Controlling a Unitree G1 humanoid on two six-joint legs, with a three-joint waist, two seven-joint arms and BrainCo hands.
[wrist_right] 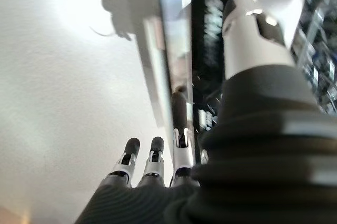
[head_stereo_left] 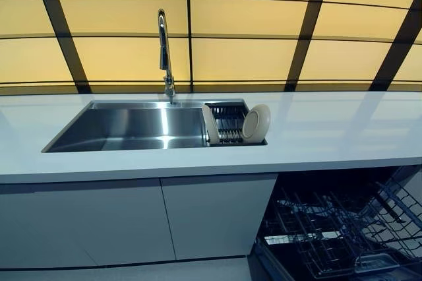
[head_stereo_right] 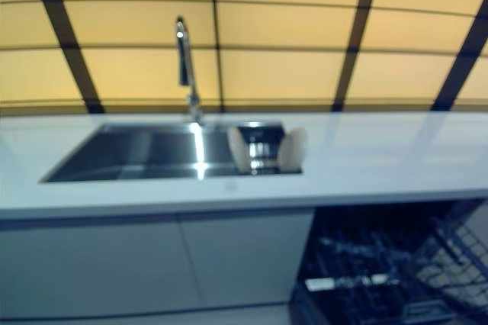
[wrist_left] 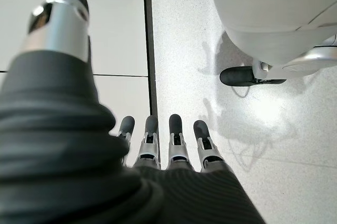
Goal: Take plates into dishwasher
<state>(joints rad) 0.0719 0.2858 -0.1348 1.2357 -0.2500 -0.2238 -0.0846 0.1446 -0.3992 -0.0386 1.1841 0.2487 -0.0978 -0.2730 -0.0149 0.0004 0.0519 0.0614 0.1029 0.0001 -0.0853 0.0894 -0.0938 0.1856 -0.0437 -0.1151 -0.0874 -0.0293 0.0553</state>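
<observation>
Nothing loaded yet: both hands hang empty.
2 cream round plates (head_stereo_left: 256, 123) stand in the steel sink rack (head_stereo_left: 227, 124); the dishwasher's wire basket (head_stereo_left: 330, 228) waits open; left hand (wrist_left: 158, 148) and right hand (wrist_right: 152, 163) have straight, relaxed fingers.

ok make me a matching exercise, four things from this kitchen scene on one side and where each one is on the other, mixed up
Things:
1. plates
2. faucet
3. dishwasher rack
4. left hand

Places:
A. below the counter, pulled out
B. hanging over the floor, holding nothing
C. standing in the drainer at the sink's right end
D. behind the sink

Pairs: 1-C, 2-D, 3-A, 4-B
</observation>
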